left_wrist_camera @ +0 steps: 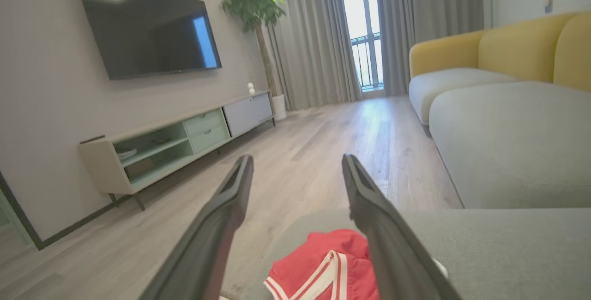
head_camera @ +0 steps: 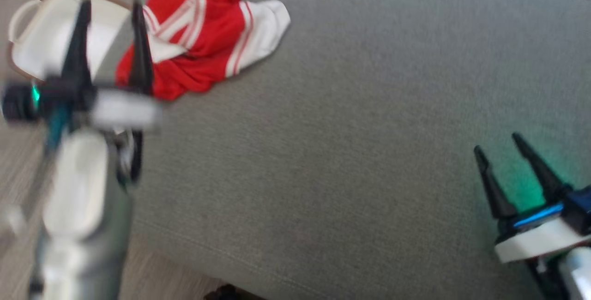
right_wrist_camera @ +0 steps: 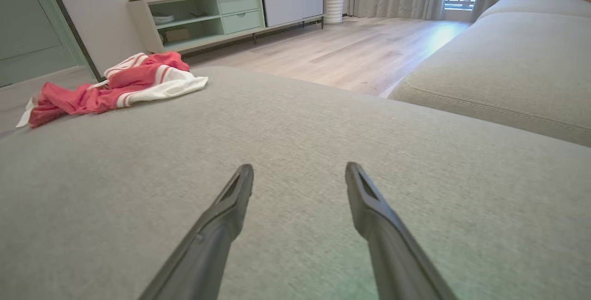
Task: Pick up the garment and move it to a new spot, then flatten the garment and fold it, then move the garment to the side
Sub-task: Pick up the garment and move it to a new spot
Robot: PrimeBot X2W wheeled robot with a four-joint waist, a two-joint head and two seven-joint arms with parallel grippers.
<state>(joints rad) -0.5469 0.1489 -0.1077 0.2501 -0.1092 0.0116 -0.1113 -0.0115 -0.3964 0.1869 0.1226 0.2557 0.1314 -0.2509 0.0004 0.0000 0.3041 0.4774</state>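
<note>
A crumpled red garment with white stripes and white panels (head_camera: 203, 37) lies at the far left corner of the grey sofa cushion (head_camera: 346, 129). My left gripper (head_camera: 111, 7) hovers open just to the left of it, fingers apart and empty. Its wrist view has the red garment (left_wrist_camera: 323, 263) below and between the fingers. Far from the cloth, my right gripper (head_camera: 496, 145) stands open and empty over the cushion's right side. From the right wrist, the garment (right_wrist_camera: 115, 85) sits at the far left of the cushion.
A white basket with a brown rim (head_camera: 46, 32) stands on the floor beyond the cushion's left edge. Wooden floor (left_wrist_camera: 323, 152), a TV cabinet (left_wrist_camera: 175, 143) and a yellow-backed sofa (left_wrist_camera: 508, 83) lie beyond. The cushion's edge runs along the lower left.
</note>
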